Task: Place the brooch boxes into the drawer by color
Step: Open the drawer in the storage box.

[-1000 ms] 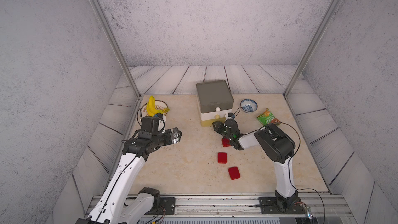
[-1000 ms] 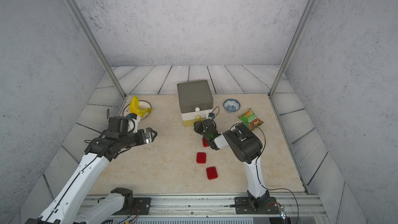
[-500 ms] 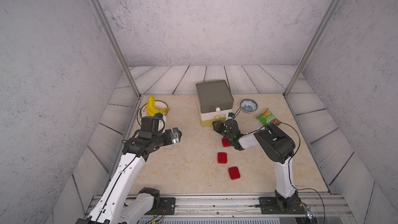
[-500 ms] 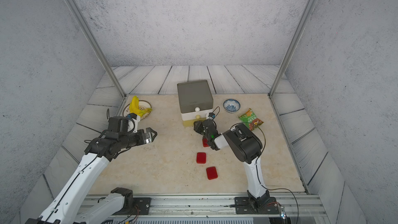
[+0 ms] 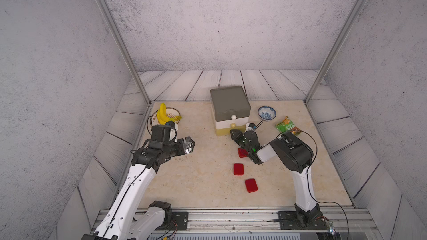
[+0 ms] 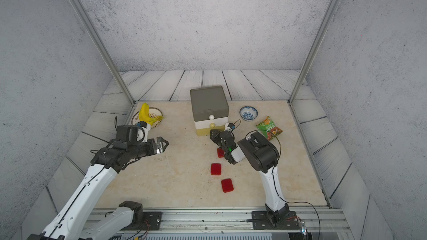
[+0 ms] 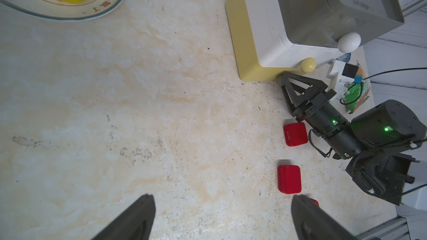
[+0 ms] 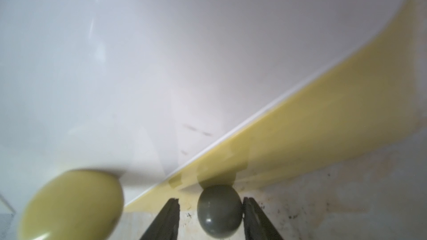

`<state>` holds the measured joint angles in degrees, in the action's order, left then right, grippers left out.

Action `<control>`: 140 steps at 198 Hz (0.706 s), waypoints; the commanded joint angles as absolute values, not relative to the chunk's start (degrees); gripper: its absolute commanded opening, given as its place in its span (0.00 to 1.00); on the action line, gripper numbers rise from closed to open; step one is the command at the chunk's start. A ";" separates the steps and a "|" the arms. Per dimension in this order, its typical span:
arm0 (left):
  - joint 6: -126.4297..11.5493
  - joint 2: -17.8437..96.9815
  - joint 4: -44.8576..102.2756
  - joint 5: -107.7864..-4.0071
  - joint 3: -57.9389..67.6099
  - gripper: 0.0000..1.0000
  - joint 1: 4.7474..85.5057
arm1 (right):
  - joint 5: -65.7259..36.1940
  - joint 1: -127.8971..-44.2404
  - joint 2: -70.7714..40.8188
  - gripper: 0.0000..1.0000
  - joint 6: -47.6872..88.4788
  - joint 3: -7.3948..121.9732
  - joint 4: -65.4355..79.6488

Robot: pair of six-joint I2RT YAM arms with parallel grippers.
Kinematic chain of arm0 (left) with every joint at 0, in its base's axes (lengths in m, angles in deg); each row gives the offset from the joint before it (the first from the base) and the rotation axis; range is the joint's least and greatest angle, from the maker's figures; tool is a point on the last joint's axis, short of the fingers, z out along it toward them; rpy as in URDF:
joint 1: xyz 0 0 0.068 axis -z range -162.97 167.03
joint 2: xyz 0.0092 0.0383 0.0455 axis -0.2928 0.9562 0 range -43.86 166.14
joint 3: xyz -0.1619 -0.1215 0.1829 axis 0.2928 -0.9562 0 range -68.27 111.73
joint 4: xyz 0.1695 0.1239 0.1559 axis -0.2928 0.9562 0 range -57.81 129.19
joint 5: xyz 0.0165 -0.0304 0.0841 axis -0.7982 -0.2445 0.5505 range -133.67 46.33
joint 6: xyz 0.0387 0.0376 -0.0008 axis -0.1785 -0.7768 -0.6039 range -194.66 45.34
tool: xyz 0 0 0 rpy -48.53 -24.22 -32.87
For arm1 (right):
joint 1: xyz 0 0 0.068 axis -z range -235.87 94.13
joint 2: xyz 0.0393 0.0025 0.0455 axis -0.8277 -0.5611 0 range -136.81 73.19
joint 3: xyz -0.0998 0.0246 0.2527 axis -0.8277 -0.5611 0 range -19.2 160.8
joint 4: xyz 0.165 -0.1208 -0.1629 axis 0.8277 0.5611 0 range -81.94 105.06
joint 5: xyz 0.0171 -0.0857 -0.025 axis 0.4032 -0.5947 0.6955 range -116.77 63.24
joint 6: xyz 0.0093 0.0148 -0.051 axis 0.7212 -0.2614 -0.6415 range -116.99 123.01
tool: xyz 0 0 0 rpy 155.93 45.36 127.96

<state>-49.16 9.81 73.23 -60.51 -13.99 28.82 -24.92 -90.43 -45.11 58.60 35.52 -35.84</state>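
Observation:
The drawer (image 5: 230, 102) (image 6: 209, 101) is a small chest with grey, white and yellow tiers, all closed. Three red brooch boxes lie in front of it: one (image 5: 241, 153) partly under my right arm, one (image 5: 238, 169) nearer, and one (image 5: 251, 185) nearest. My right gripper (image 5: 233, 132) (image 8: 211, 200) is low at the yellow tier. Its jaws are open around the grey knob (image 8: 219, 213), one finger touching it and the other a little apart. My left gripper (image 5: 190, 143) (image 7: 221, 200) hovers open and empty over bare table at the left.
A plate (image 5: 172, 111) with a banana (image 5: 162, 114) sits at the back left, close to my left arm. A blue patterned bowl (image 5: 266, 113) and a green snack packet (image 5: 287, 125) lie right of the drawer. Metal frame posts stand at the back corners.
My right gripper's jaws have widened a little around the grey knob. Both arms and the red boxes stay where they were.

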 commanded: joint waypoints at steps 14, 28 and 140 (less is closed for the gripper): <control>-50.55 10.80 73.33 -59.22 -13.15 0.98 28.63 | -24.21 -90.23 -47.10 0.43 58.93 37.84 -37.74; -50.59 11.31 73.33 -59.31 -12.83 0.98 28.63 | -24.54 -90.24 -47.52 0.42 58.91 38.14 -38.00; -51.00 10.93 73.32 -59.20 -13.12 0.98 28.45 | -27.09 -89.97 -46.43 0.49 58.86 36.19 -41.03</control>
<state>-50.26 11.36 73.14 -59.52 -13.99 28.78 -26.32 -90.41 -46.71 58.69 36.41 -37.42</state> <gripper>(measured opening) 0.982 0.487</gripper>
